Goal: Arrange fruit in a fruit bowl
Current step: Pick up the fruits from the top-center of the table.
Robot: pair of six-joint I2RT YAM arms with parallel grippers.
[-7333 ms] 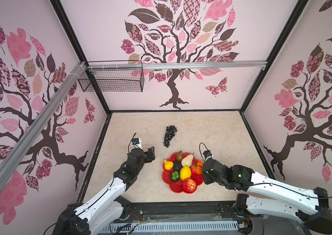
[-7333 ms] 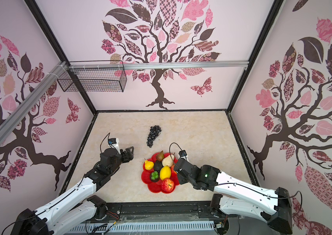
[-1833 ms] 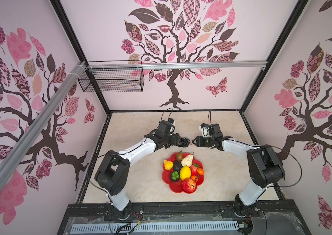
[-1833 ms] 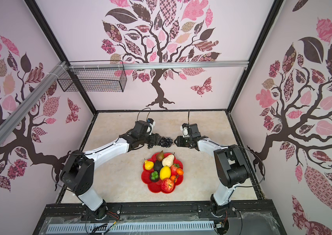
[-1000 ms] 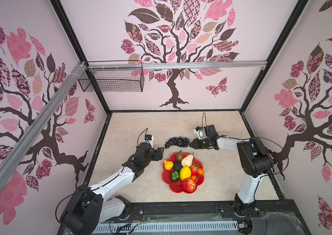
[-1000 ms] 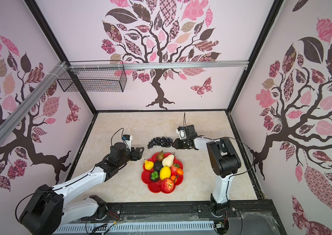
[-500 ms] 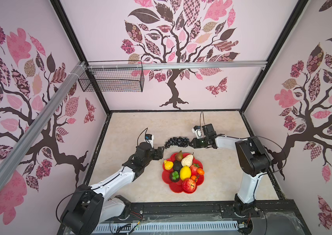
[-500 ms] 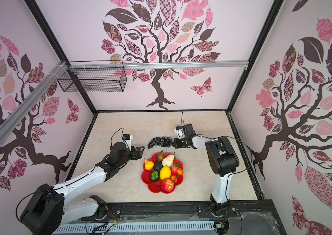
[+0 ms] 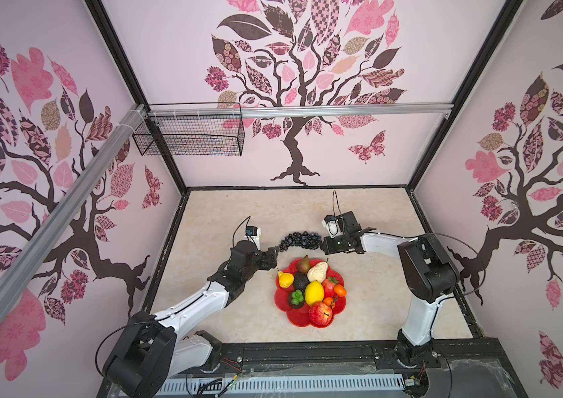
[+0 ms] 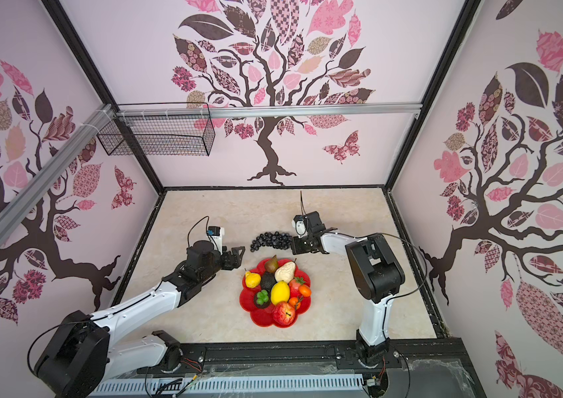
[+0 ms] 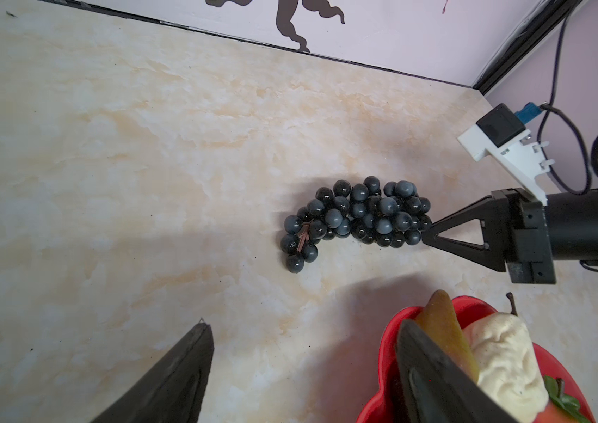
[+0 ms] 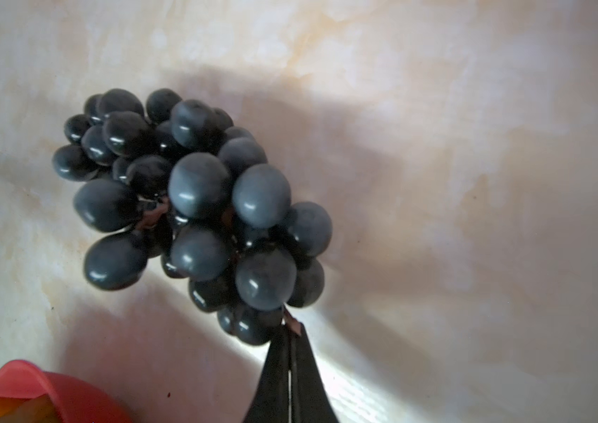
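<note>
fruit bowl (image 9: 302,320): red and scalloped, towards the near edge of the worktop (image 9: 238,213). A brown pear (image 9: 304,263), cream pear (image 9: 318,272), lemon (image 9: 314,293) and apple (image 9: 320,313) crowd it with other small fruit.
grape bunch (image 9: 299,239): lies lengthwise on the worktop just beyond the bowl's far rim — near it, not touching, outside the dish.
right gripper (image 12: 290,329): jaws pressed together, tips at a brown stub on the bunch's end. The stub is pinched.
left gripper (image 11: 304,329): jaws wide, nothing between them, near the bowl's rim on the left arm's side, short of the bunch.
open room: bare marbled surface runs from the bunch to the back wall (image 9: 342,165), and lies on both sides of the bowl.
edges: a black frame (image 9: 359,187) borders the worktop, and a wire basket (image 9: 190,139) hangs high on the rail — well above the arms.
</note>
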